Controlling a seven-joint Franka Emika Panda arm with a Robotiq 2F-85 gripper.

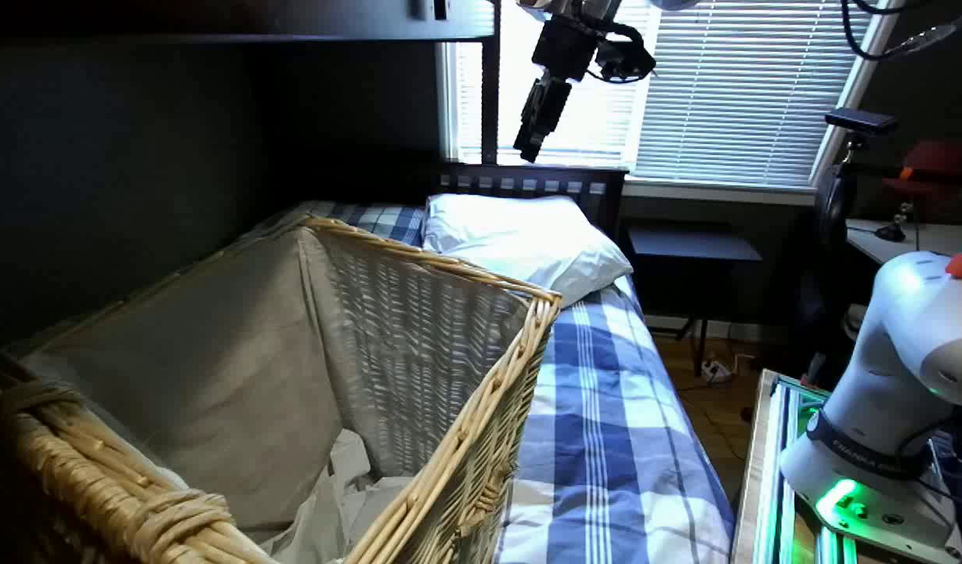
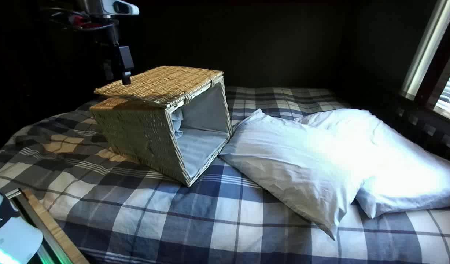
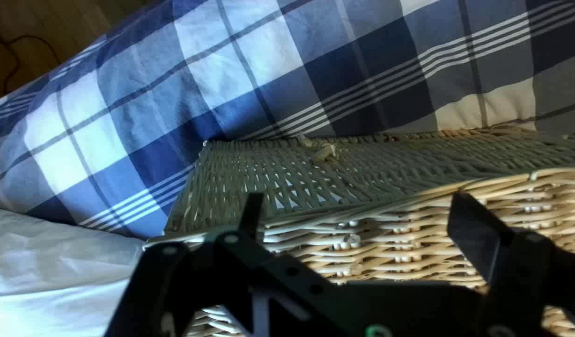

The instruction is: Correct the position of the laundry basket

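Observation:
The tan wicker laundry basket (image 2: 137,135) lies on its side on the bed, its pale-lined opening facing the pillows. Its lid (image 2: 166,84) is folded back over the top. In an exterior view the basket (image 1: 418,345) fills the lower left at close range, lined inside showing. My gripper (image 2: 126,79) points down at the lid; contact cannot be told. It also shows in an exterior view (image 1: 530,149). In the wrist view the gripper (image 3: 357,203) is open, fingers apart over the edge of the lid (image 3: 409,248), holding nothing. The basket's side wall (image 3: 409,154) drops away beyond.
White pillows (image 2: 283,161) lie by the basket's opening; one touches its corner. They also show in the wrist view (image 3: 48,252). A plaid cover (image 2: 225,205) spreads over the bed. A dark overhead bunk (image 1: 238,19), headboard (image 1: 598,192) and small black table (image 1: 692,243) bound the area.

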